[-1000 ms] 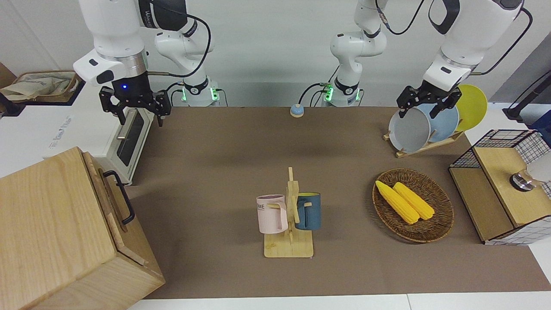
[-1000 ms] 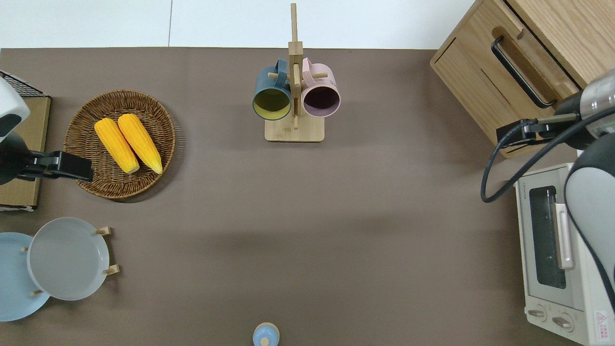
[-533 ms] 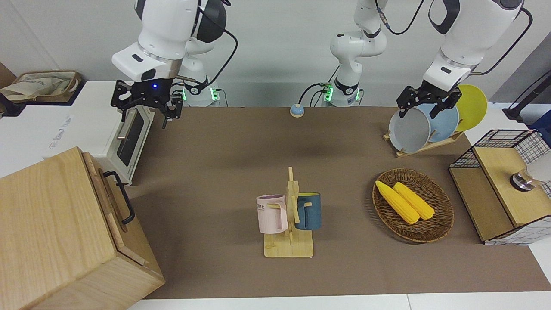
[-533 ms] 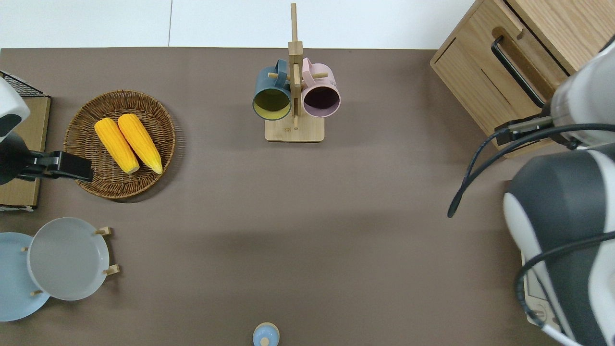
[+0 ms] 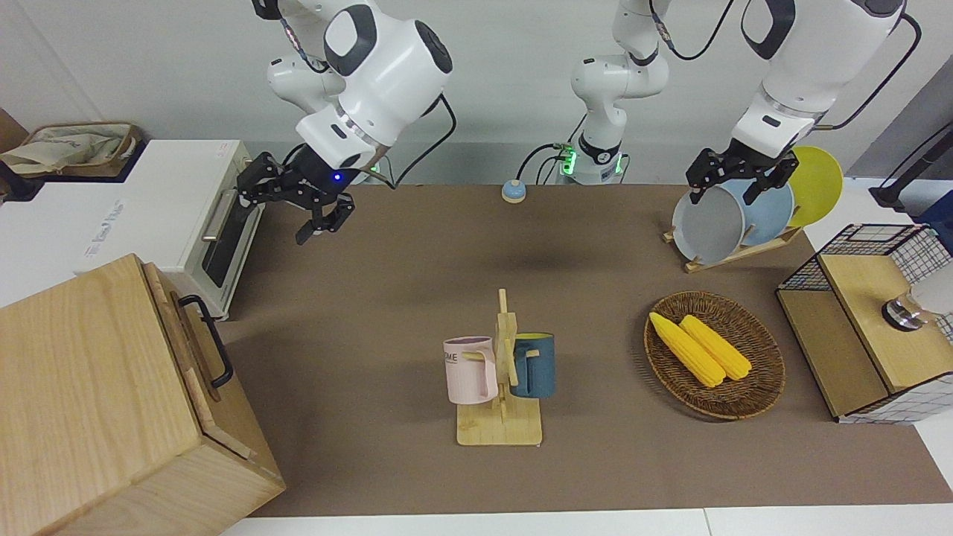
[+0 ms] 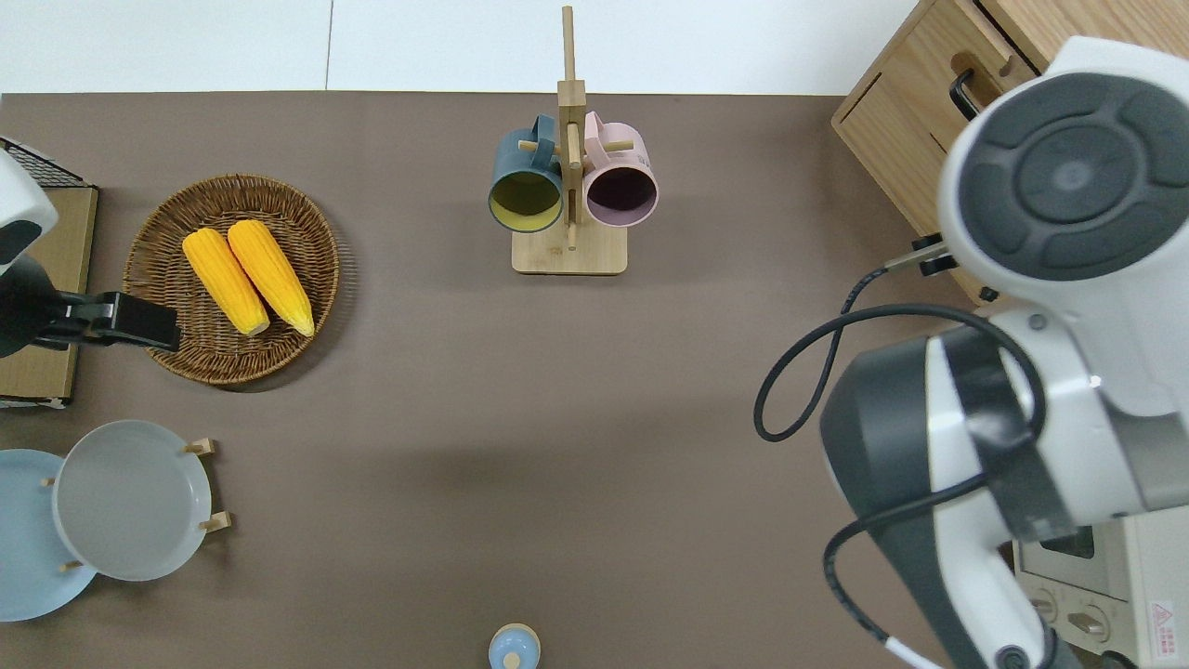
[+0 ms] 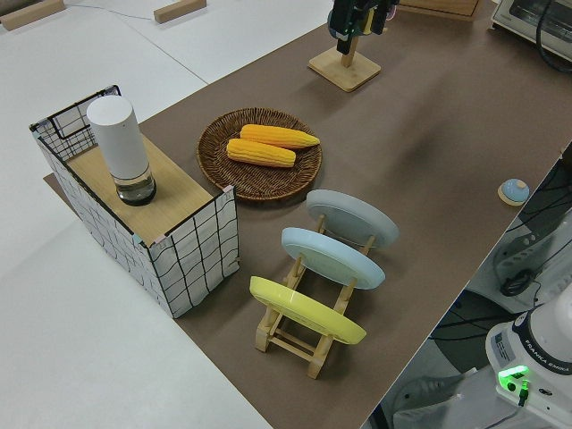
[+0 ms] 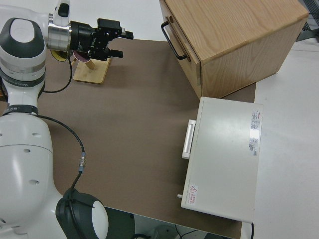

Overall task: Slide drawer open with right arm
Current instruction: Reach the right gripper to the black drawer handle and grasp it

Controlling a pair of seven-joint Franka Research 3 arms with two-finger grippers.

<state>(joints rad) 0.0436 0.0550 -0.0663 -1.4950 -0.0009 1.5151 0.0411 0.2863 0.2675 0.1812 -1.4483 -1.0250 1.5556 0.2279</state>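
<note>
Right arm (image 5: 372, 67) bent, tool (image 5: 298, 195) open, drawer (image 5: 195, 339) shut

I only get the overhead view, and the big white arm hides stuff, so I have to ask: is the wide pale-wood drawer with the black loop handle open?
Observer: No. The front view shows the wide pale-wood drawer shut, flush with its big pale-wood cabinet.
Operator: Where's the pincer?
Observer: The right arm's black pincer is in the air, apart from the black loop handle.
Operator: Is it open?
Observer: Yes, its fingers are spread, pointing toward the handle.
</note>
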